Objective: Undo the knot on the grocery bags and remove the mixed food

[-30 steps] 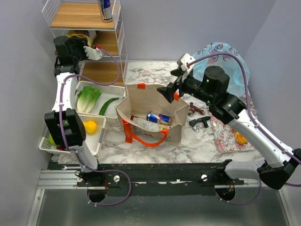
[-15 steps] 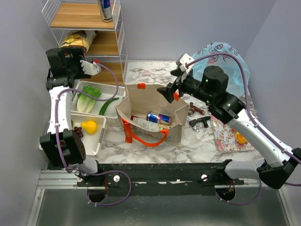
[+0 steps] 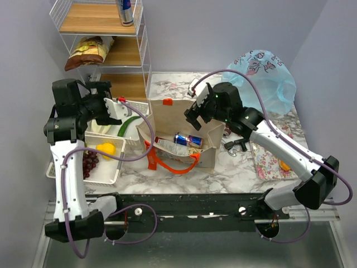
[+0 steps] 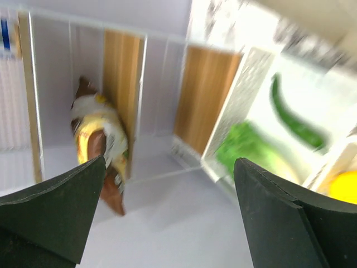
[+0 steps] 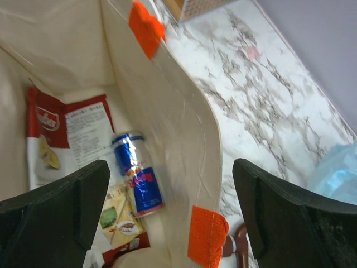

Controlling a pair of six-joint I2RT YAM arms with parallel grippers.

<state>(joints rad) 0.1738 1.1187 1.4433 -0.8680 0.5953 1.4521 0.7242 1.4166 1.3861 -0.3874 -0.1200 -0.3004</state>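
Note:
The beige canvas tote [image 3: 167,118] with orange straps stands open mid-table. Inside lie a blue-silver drink can [image 3: 187,139] and a snack packet [image 3: 168,147]; the right wrist view shows the can [image 5: 139,178] and packet [image 5: 61,139] too. My right gripper [image 3: 195,115] is open and empty above the tote's far right rim, which the right wrist view shows between its fingers [image 5: 170,223]. My left gripper [image 3: 115,109] is open and empty above the basket with the cucumber [image 3: 129,123]. The light-blue plastic bag [image 3: 265,75] sits at the back right.
A wire shelf [image 3: 100,33] at back left holds a can [image 3: 127,11] and a snack packet [image 3: 83,51]. White baskets hold a yellow fruit [image 3: 106,149] and grapes [image 3: 89,163]. Metal tools [image 3: 237,144] and a floral tray [image 3: 268,162] lie right of the tote.
My left arm has swung away from the shelf, down and right toward the baskets, leaving the snack packet on the middle shelf. My right gripper has come down over the tote's rim.

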